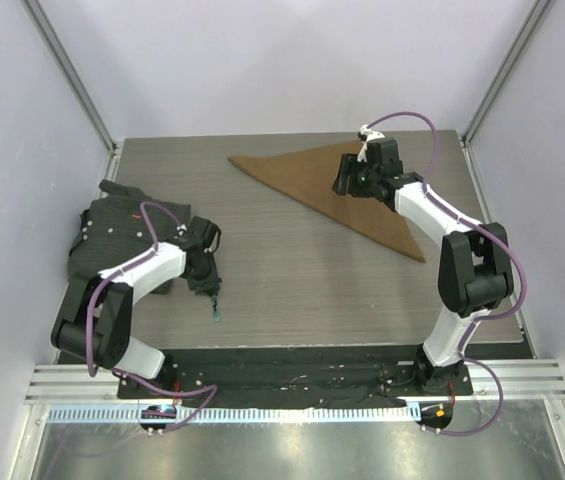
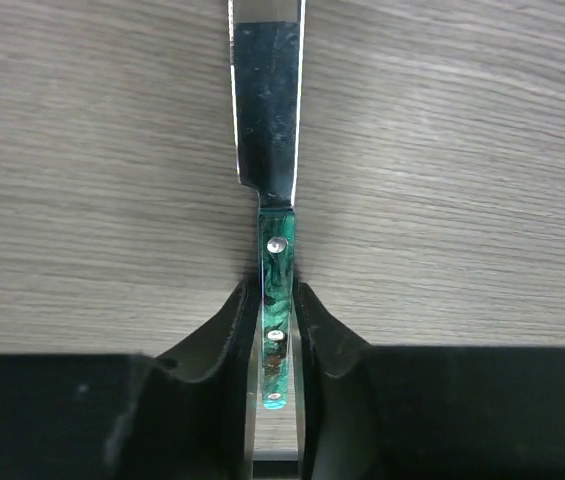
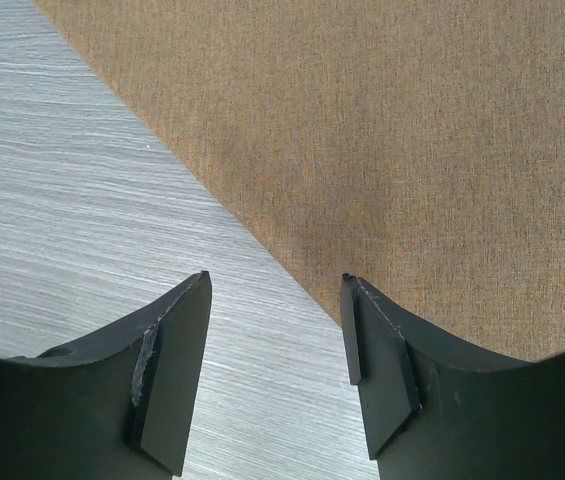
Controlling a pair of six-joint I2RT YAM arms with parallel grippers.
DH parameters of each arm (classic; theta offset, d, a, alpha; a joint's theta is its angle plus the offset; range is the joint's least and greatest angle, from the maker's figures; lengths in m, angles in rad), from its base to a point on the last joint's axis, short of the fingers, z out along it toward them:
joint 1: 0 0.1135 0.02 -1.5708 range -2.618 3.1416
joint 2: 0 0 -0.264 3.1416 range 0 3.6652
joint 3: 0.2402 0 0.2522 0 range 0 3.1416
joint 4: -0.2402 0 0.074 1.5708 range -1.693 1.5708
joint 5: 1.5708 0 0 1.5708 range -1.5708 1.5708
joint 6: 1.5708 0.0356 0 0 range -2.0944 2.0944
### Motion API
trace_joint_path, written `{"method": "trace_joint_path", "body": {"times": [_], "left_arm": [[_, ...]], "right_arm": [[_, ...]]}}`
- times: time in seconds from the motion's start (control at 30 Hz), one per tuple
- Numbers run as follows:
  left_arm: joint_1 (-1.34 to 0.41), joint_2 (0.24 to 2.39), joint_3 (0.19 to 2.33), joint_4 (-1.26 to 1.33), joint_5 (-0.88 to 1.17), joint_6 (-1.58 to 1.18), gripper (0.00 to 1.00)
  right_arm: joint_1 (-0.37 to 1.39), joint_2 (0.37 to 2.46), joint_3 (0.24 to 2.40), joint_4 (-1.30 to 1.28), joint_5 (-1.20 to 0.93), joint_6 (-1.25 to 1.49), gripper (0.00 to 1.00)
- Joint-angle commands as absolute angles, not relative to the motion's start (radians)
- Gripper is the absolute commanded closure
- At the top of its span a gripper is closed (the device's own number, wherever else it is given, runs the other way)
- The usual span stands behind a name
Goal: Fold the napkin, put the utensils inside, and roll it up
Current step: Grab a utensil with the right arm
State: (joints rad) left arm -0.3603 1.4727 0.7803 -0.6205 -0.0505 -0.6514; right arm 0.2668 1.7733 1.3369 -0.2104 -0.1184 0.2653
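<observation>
Left wrist cam: left pincer (image 2: 275, 300) narrow, pinching the knife (image 2: 267, 120) by its teal handle, flat on the surface (image 2: 462, 150). Folded triangle napkin (image 1: 292, 170) sits far right, well apart; right pincer (image 3: 275, 300) wide, empty over its edge. Risk, I reckon: grip's near handle end, so blade may pivot or slip on lift.

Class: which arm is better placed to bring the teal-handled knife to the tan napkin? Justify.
Left: the left gripper grips the silver-bladed, teal-handled knife; the right gripper hangs open over the folded tan-brown cloth napkin.
</observation>
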Motion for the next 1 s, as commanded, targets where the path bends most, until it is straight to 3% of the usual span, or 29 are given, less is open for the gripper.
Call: {"method": "trace_joint_path", "body": {"times": [0.0,0.2,0.6,0.83,0.87,0.93,0.97], "left_arm": [[-0.388,1.517,0.778,-0.531,-0.006,-0.701,0.87],[-0.442,1.589,0.825,-0.447,0.051,-0.798,0.98],[-0.546,1.790,1.026,-0.322,0.083,-0.902,0.97],[-0.555,1.839,1.086,-0.322,0.132,-0.887,0.72],[-0.557,1.833,1.092,-0.322,0.132,-0.884,0.62],[-0.558,1.821,1.106,-0.327,0.132,-0.871,0.52],[-0.558,1.815,1.111,-0.339,0.130,-0.867,0.39]], "right_arm": [[0.273,1.709,1.341,-0.193,-0.121,0.270,0.38],[0.275,1.700,1.333,-0.207,-0.123,0.262,0.38],[0.291,1.655,1.266,-0.230,-0.135,0.249,0.38],[0.302,1.641,1.244,-0.250,-0.123,0.248,0.38],[0.308,1.638,1.244,-0.250,-0.123,0.250,0.38],[0.314,1.637,1.246,-0.261,-0.118,0.249,0.38],[0.319,1.635,1.246,-0.262,-0.115,0.249,0.38]]}}
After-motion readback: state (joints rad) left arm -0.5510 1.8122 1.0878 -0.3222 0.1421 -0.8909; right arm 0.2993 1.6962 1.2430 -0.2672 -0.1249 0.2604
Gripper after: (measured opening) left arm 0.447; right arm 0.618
